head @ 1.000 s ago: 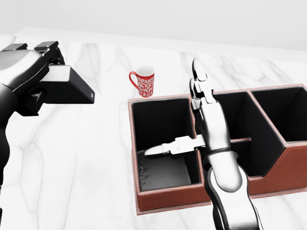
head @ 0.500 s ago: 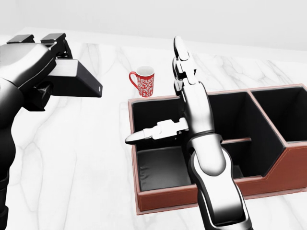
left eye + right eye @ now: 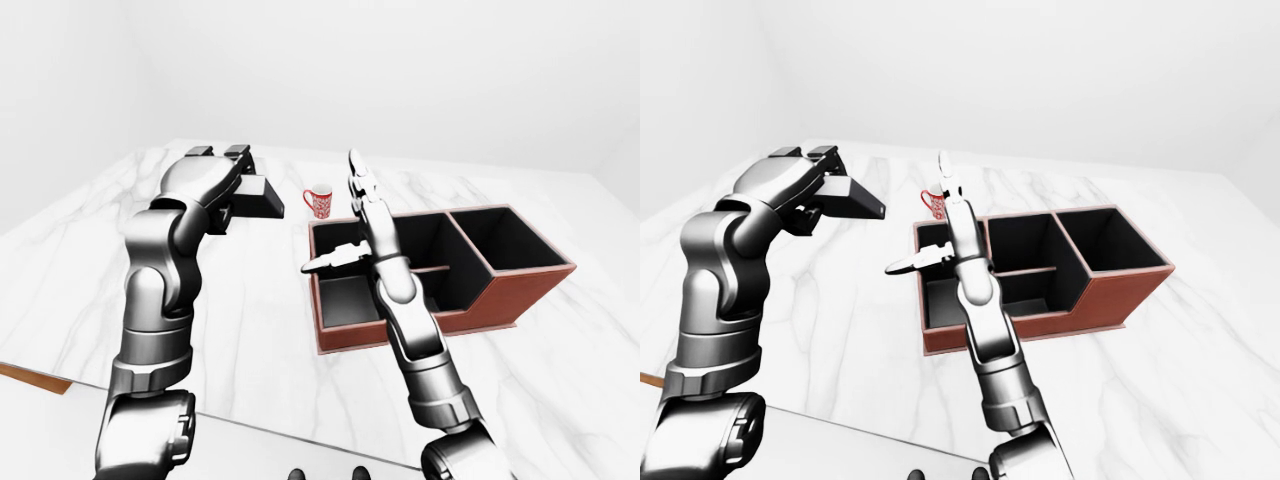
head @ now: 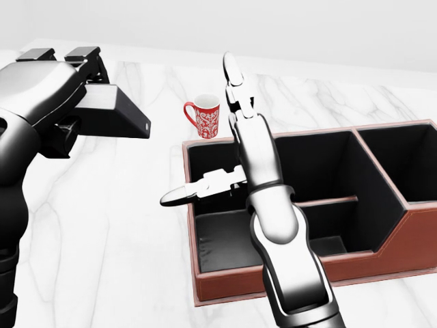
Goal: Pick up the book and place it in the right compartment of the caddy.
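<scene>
A dark, flat book (image 4: 113, 113) is held in the air over the marble table at the head view's upper left, with my left hand (image 4: 72, 85) shut on its left end. The brown caddy (image 4: 273, 283) with black compartments stands at the lower right. Its right compartment (image 4: 410, 164) is open and holds nothing that I can see. My right hand (image 4: 229, 154) is open above the caddy's left end, with fingers pointing up the view and the thumb (image 4: 181, 196) sticking out to the left. It touches neither book nor caddy.
A red patterned mug (image 4: 205, 116) stands just above the caddy's top-left corner, between the book and my right hand. The white marble table (image 4: 116, 239) stretches left of the caddy; its near edge (image 3: 150, 400) shows in the left-eye view.
My right hand has swung up and to the left, from over the caddy's middle to its left end. My left hand has carried the book slightly to the right.
</scene>
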### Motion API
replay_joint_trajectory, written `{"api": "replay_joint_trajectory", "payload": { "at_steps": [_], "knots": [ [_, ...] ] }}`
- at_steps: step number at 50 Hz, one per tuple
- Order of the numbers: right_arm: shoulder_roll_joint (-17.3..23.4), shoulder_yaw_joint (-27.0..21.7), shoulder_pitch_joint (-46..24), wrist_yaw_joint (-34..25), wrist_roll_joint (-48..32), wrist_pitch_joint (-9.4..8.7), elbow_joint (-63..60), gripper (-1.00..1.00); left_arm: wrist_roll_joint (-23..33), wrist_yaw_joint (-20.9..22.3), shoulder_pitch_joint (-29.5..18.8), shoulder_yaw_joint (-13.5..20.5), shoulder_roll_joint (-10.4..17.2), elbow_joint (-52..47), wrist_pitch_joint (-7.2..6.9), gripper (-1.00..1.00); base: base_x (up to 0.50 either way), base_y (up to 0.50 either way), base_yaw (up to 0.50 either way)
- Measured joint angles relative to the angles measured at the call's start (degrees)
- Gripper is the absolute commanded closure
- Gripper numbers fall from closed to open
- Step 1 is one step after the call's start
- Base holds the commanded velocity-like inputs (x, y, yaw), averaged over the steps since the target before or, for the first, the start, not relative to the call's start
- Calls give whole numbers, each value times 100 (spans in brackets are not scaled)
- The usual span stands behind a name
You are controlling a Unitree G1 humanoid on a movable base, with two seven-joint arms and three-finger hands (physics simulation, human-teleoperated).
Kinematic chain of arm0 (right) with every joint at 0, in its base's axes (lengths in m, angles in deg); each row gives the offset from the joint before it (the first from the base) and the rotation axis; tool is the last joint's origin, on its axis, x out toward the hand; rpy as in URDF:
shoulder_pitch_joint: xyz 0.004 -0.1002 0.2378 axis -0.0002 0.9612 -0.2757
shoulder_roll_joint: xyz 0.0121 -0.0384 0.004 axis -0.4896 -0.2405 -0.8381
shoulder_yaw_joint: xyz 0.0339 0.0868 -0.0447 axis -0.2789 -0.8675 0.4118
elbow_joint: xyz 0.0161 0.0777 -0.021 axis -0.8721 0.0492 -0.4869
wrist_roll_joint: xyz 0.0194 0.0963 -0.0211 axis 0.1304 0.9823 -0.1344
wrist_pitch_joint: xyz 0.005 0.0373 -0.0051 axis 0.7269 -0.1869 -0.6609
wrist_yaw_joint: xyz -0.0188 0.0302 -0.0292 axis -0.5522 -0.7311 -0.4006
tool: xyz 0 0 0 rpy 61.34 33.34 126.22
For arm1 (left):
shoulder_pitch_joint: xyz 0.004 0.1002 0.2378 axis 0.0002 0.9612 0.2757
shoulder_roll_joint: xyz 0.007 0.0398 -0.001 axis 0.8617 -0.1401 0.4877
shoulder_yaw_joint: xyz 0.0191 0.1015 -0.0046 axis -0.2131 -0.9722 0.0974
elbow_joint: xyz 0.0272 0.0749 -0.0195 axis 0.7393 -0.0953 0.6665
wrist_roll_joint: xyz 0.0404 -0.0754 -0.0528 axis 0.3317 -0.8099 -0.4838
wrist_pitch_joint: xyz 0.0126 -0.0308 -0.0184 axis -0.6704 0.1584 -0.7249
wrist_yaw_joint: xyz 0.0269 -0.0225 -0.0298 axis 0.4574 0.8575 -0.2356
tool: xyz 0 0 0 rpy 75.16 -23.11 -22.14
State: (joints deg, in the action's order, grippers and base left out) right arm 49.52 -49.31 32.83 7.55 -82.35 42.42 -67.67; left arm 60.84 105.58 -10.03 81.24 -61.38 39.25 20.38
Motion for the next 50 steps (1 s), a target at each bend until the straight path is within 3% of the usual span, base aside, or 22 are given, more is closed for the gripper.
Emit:
{"api": "replay_joint_trajectory", "payload": {
  "at_steps": [50],
  "knots": [
    [-456,167,-736,140,-438,0,1016,-100,152,0,130,-108,-275,-610,0,100,0,0,0]
  ]
}}
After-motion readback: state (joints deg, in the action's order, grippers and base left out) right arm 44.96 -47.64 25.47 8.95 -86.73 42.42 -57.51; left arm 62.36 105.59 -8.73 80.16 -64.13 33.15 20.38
